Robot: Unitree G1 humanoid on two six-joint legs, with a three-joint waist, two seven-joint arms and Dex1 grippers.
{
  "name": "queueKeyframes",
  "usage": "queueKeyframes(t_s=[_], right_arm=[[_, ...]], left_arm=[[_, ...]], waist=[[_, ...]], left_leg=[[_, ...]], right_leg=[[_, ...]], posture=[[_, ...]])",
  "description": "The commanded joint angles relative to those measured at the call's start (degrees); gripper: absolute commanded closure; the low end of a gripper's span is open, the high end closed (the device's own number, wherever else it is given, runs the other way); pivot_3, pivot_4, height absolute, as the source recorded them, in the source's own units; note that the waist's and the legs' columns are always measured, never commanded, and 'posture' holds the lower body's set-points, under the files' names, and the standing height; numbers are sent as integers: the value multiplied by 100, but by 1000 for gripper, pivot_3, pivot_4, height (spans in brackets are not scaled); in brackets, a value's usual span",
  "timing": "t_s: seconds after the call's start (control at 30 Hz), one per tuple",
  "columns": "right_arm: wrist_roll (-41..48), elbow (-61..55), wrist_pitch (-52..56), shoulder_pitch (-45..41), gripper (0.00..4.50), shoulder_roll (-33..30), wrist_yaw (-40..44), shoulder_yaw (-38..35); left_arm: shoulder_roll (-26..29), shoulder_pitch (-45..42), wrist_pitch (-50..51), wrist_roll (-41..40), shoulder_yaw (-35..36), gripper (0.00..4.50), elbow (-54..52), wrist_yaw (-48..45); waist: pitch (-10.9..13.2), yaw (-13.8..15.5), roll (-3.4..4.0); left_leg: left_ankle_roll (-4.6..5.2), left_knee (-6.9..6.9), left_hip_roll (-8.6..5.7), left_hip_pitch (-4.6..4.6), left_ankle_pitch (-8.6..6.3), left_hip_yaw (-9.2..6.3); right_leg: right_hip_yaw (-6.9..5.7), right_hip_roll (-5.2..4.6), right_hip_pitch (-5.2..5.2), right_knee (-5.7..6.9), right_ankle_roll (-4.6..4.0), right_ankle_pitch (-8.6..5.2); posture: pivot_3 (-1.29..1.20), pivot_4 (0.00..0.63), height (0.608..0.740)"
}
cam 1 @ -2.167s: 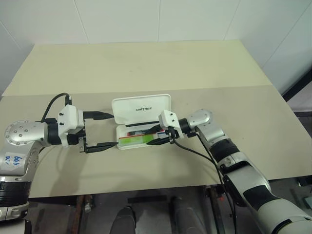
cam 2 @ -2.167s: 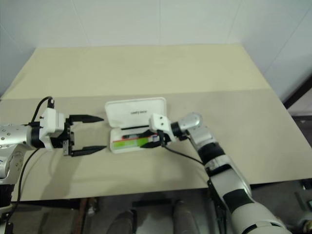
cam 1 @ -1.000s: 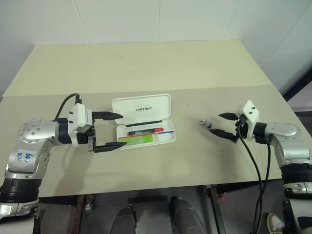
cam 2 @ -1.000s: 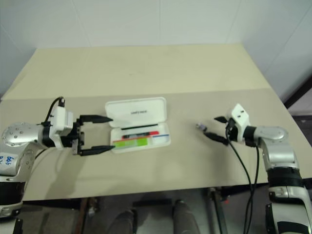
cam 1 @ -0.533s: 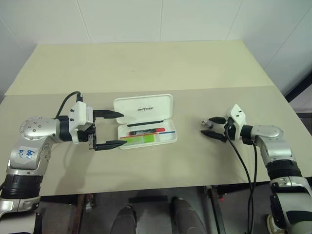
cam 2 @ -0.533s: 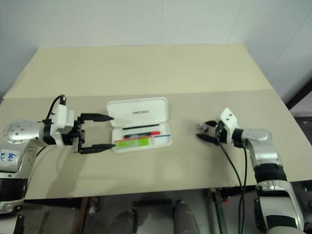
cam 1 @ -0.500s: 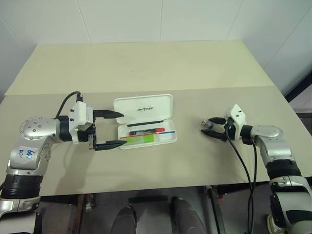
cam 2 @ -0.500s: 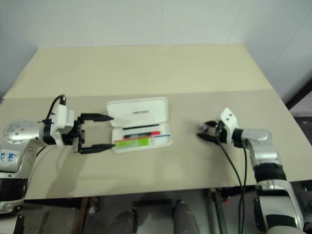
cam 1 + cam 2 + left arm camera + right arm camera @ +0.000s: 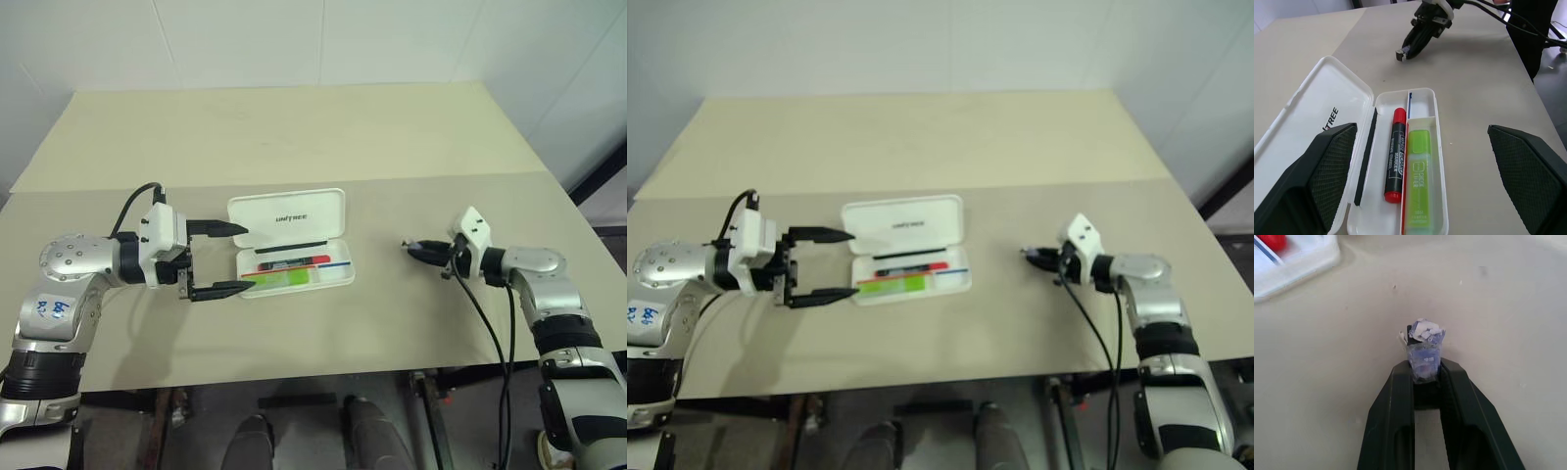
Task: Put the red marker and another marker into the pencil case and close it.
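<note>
The right end effector has just clenched: a second ago its fingers stood apart around a small grey-and-purple object, and now they are pinched on it, well to the right of the case. What that object is cannot be told, though it looks like a crumpled scrap or a small cap. The arm also edged in toward the case as it closed.

The left end effector has not stirred; it stays released, fingers spread wide, just left of the case with one tip beside the lid and one beside the tray.

Inside the case tray, the red marker lies next to the green marker, the red one on the lid side. The lid is still flat open on the table.

Both markers therefore seem to be in place already, and the new grip looks like part of loading the case. What remains, by my reading, is placing the held object in the case, then swinging the lid over and shutting it, and the left end effector seems best placed for the lid.
</note>
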Motion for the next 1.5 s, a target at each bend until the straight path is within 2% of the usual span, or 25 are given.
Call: queueKeyframes(t_s=[0.03,0.27,0.57,1.1,1.13,1.2,1.3,1.5], right_arm=[[244,-920,232,-162,4142,60,454,199],[309,-1840,571,-140,4142,384,874,772],[-138,-1171,-102,-374,4142,749,1065,1359],[-329,-350,-579,-813,4142,1026,1280,1454],[-345,-302,-608,-811,3583,1022,1286,1451],[-414,-176,-752,-827,3069,1024,1199,1427],[-431,-77,-904,-895,2054,1035,1092,1361],[-174,-503,-661,-993,2054,945,1215,1213]], left_arm=[[23,-68,-103,-4,71,0,-119,4],[-1,3,-106,-8,78,0,-195,44],[33,112,-46,-48,128,0,-343,120],[47,193,23,-70,179,0,-468,230],[47,192,23,-70,181,0,-467,237],[47,190,20,-66,180,0,-464,244],[45,179,19,-64,175,0,-454,247],[45,151,2,-62,157,0,-411,227]], waist=[[0,-4,0],[0,45,0],[0,38,0],[0,21,0],[0,21,0],[0,21,0],[0,21,0],[0,22,1]], left_leg=[[0,-4,1,0,0,0],[-6,-10,1,-9,-4,-2],[-5,-6,1,-9,-4,-2],[-5,-8,1,-5,-4,-3],[-5,-8,1,-5,-4,-3],[-5,-8,1,-5,-4,-3],[-5,-8,1,-4,-4,-3],[-5,-8,1,-5,-4,-3]], right_leg=[[-1,1,-3,3,-1,0],[-3,0,-6,-2,-1,-3],[-4,0,-7,-1,-1,-4],[-5,0,-7,4,-2,-5],[-4,0,-7,4,-2,-5],[-4,0,-7,4,-2,-5],[-5,0,-7,3,-3,-5],[-5,0,-7,4,-2,-5]], posture=[[0,150,740],[0,150,740],[0,150,740],[0,150,740],[0,150,740],[0,150,740],[0,150,740],[0,150,740]])
